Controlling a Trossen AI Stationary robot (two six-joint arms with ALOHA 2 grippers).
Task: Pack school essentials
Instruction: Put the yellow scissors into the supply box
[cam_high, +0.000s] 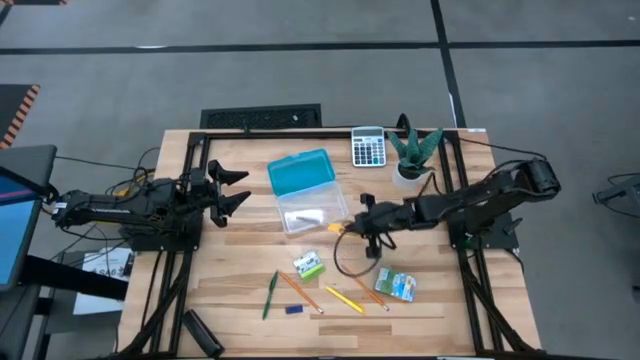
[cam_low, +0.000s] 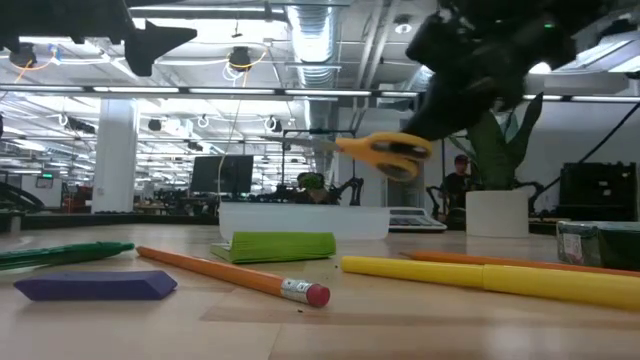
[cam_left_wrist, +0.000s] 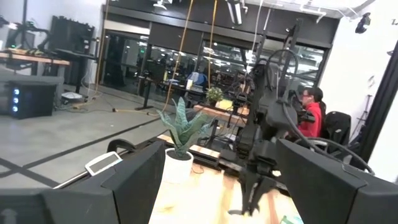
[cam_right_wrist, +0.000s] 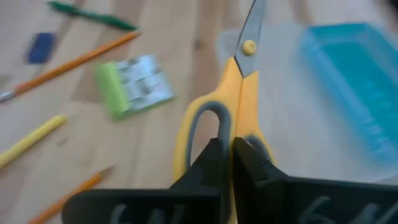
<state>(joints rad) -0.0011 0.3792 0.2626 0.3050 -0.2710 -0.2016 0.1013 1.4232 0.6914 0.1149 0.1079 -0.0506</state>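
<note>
I have the right gripper (cam_right_wrist: 227, 149) with its jaws clamped on the yellow-handled scissors (cam_right_wrist: 233, 81), lifted beside the open clear box (cam_high: 312, 212) mid-worktop. Pencils (cam_high: 300, 293), green pen (cam_high: 270, 295) and packet (cam_high: 396, 286) remain unpacked near the front edge. The left gripper (cam_high: 235, 188) waits, jaws wide.

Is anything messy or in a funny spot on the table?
Nothing looks broken or spilled. The pencils, green pen and other small things lie scattered, not yet packed. The right gripper holds the yellow-handled scissors in the air beside the open box.
</note>
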